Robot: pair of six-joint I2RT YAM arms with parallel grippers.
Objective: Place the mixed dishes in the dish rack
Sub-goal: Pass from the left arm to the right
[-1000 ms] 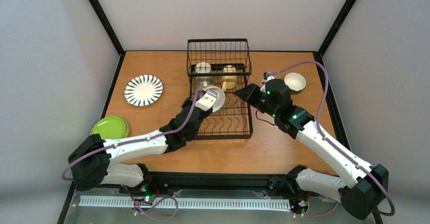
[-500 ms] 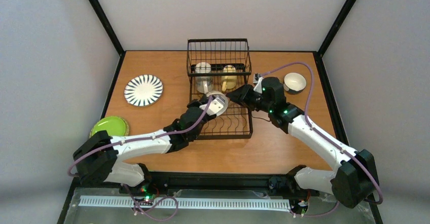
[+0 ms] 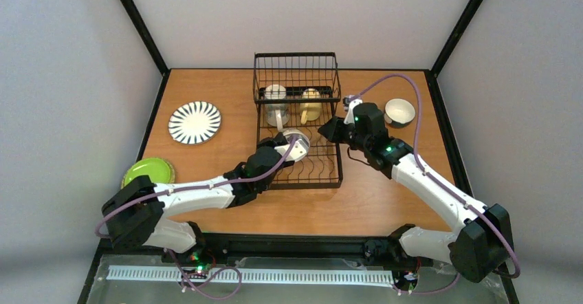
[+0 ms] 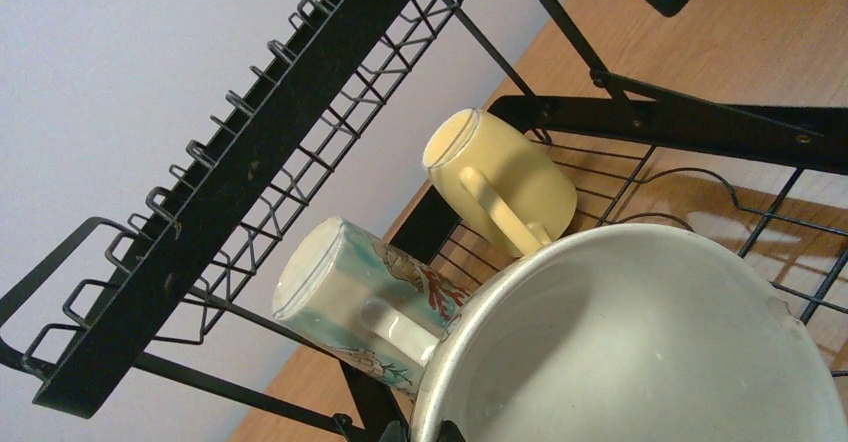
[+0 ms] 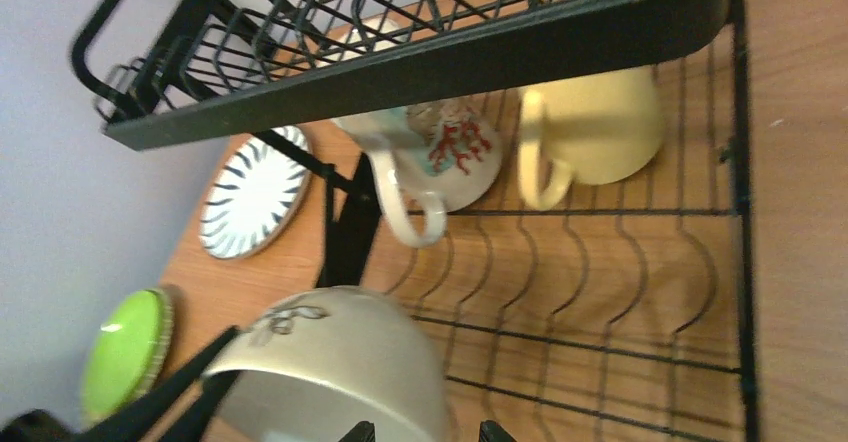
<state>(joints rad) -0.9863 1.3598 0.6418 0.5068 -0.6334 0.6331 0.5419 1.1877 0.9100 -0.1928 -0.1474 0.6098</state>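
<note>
Top external, left to right: lime-green plate point(image 3: 147, 172) sits at the table's left edge; black-and-white striped plate point(image 3: 194, 122) lies flat further back, well apart from the dish rack point(image 3: 330, 180); neither is loaded yet. Left gripper point(image 3: 284, 150) is clamped on the rim of the cream bowl point(image 3: 298, 141); I see the bowl tilted on edge over the left part of the rack's curved plate slots; I can't tell whether it touches the wires. On the left wrist feed the bowl's inside fills the lower right of the frame. Cream mug point(image 3: 276, 96) and yellow mug point(image 3: 311, 104) lie side by side in the rack at the foot of the taller basket section, cream on the left; their handles point towards the plate slots. Right gripper point(image 3: 328, 129) hovers at the rack's right side; on its wrist feed I see the fingertips apart with nothing between them, so I read it as unclenched and empty. Small bowl point(image 3: 399, 111) stands upright on the table right of the rack, behind the right arm.
</note>
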